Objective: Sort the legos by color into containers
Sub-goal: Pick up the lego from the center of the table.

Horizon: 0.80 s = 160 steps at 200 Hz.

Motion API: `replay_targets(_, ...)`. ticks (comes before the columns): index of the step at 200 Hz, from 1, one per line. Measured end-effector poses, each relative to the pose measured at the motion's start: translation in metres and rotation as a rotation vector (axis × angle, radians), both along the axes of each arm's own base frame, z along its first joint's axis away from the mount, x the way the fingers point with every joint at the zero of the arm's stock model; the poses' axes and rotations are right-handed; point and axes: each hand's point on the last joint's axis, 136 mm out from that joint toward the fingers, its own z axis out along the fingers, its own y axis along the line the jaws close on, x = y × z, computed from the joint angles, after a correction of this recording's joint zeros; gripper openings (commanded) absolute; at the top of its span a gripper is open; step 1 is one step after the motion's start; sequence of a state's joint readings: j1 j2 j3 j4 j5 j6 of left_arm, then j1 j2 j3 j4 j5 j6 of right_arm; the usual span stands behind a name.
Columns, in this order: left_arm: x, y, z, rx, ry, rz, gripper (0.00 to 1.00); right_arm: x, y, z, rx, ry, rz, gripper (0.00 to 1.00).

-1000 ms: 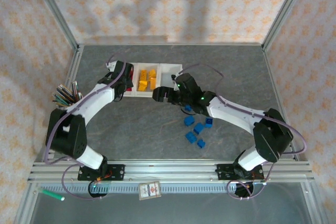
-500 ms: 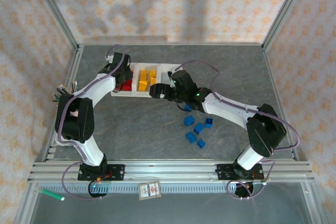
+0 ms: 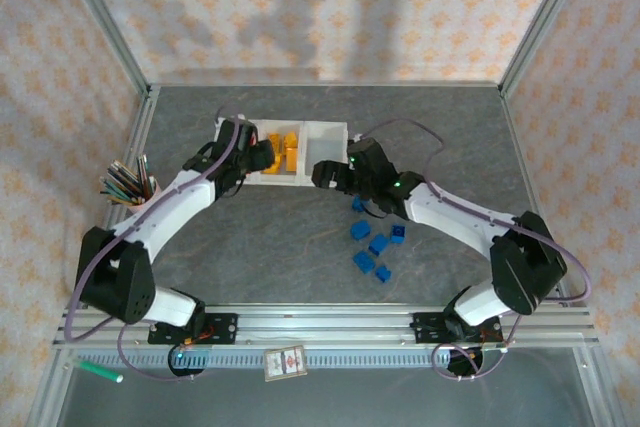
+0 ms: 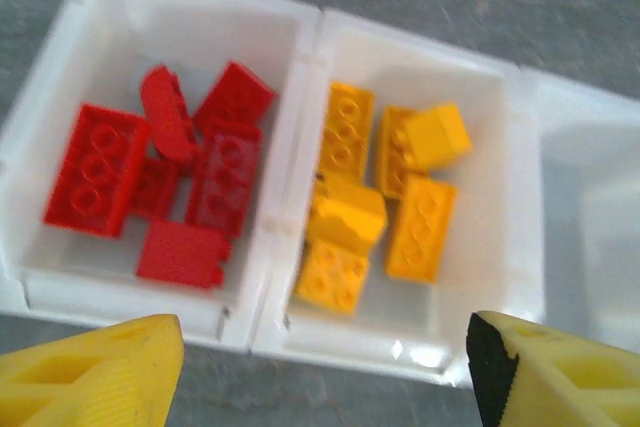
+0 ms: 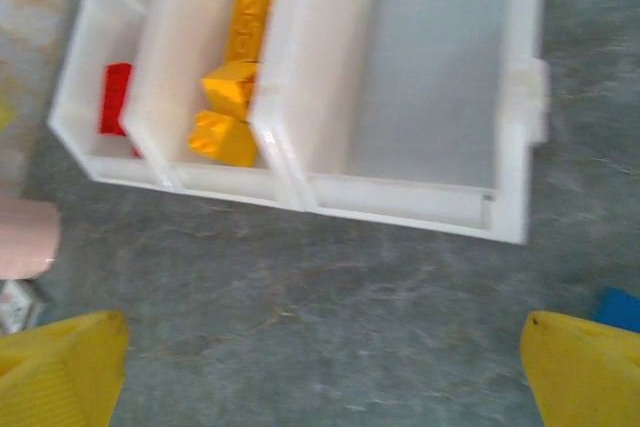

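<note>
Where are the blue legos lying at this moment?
In the top view the blue legos lie loose on the table, right of centre, on the near side of the containers and closest to their empty right compartment.

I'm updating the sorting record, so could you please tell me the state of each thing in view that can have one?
Red legos: sorted, together in one end compartment.
Yellow-orange legos: sorted, in the middle compartment.
Blue legos: unsorted, loose on the table.
Other end compartment: empty.
Left gripper: open, holding nothing.
Right gripper: open, holding nothing.
</note>
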<state>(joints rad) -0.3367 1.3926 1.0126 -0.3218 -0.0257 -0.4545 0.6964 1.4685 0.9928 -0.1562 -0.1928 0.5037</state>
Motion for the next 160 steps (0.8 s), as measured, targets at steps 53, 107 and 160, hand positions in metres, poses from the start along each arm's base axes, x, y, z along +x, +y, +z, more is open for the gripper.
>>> replay_targets(53, -0.070, -0.050, -0.031, -0.038, 0.054, -0.167, 0.94, -0.007, -0.043, -0.036, -0.170, 0.044, -0.105, 1.00)
replay_targets(107, -0.109, -0.082, -0.049, -0.127, 0.059, -0.229, 0.99, -0.003, -0.057, -0.073, -0.293, 0.091, -0.149, 0.93)
replay_targets(160, -0.115, -0.094, -0.055, -0.195, 0.052, -0.212, 0.99, 0.001, -0.062, -0.108, -0.378, 0.151, -0.172, 0.76)
